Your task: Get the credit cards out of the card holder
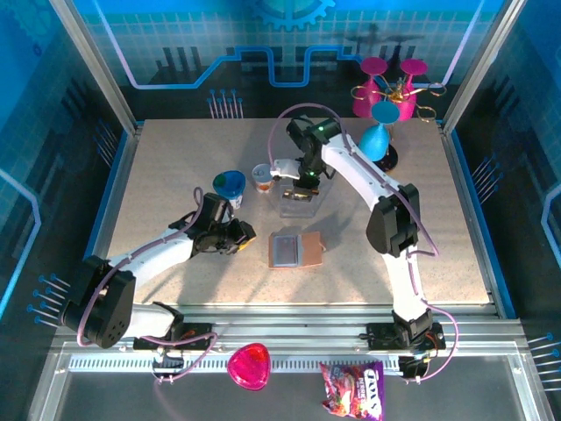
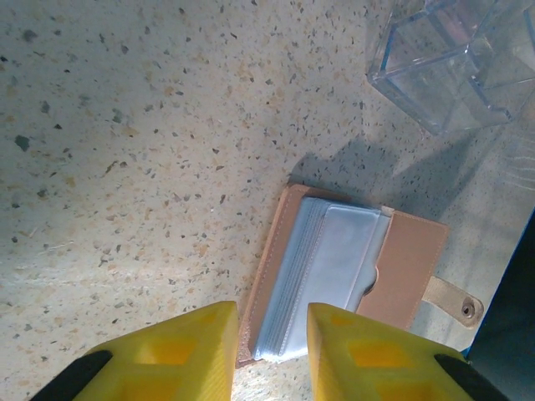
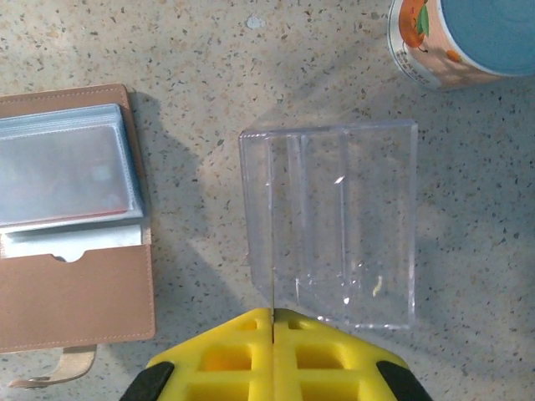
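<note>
The card holder [image 1: 295,250] lies open on the table, tan leather with blue-grey clear sleeves [image 3: 67,171]. My left gripper [image 1: 244,235] hovers just left of it; in the left wrist view its yellow jaws [image 2: 272,313] stand open over the near corner of the card holder [image 2: 410,259], with nothing between them. My right gripper [image 1: 304,182] is over a clear plastic container [image 1: 298,206]. Its jaws [image 3: 273,311] are shut on a thin credit card [image 3: 272,251], seen edge-on and reaching down into the container [image 3: 368,209]. I cannot tell the card's colour.
A blue-lidded can [image 1: 230,184] and a small orange-printed cup [image 1: 262,176] stand just left of the container. A pink and blue stand [image 1: 386,96] sits at the back right. A pink object [image 1: 250,366] and a candy bag [image 1: 352,390] lie in front of the arm bases.
</note>
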Robot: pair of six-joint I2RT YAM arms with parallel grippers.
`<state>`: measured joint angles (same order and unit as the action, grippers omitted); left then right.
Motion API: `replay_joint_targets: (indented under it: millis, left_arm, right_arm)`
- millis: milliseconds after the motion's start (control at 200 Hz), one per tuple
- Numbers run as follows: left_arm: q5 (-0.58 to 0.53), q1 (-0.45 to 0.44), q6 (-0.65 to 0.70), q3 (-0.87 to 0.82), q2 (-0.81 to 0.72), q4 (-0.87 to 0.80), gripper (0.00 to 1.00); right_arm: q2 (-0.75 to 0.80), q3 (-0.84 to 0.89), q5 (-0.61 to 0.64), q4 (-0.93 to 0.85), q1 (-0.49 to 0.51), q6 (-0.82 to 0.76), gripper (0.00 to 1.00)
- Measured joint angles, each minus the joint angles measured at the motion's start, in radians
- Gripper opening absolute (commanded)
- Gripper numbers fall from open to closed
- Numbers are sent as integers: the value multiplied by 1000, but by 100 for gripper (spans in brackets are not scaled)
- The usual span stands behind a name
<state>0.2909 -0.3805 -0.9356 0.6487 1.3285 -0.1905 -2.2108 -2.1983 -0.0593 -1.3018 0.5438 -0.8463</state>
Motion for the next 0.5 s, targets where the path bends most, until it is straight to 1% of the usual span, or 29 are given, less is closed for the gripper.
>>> replay_joint_targets:
  millis: [265, 500]
  left_arm:
    - [0, 10, 0, 0, 0, 0, 27]
    - [0, 11, -1, 0, 12, 1, 27]
  right_arm:
    - [-154, -185, 1, -70, -8, -43, 0]
    - [-226, -222, 2, -102, -17, -65, 0]
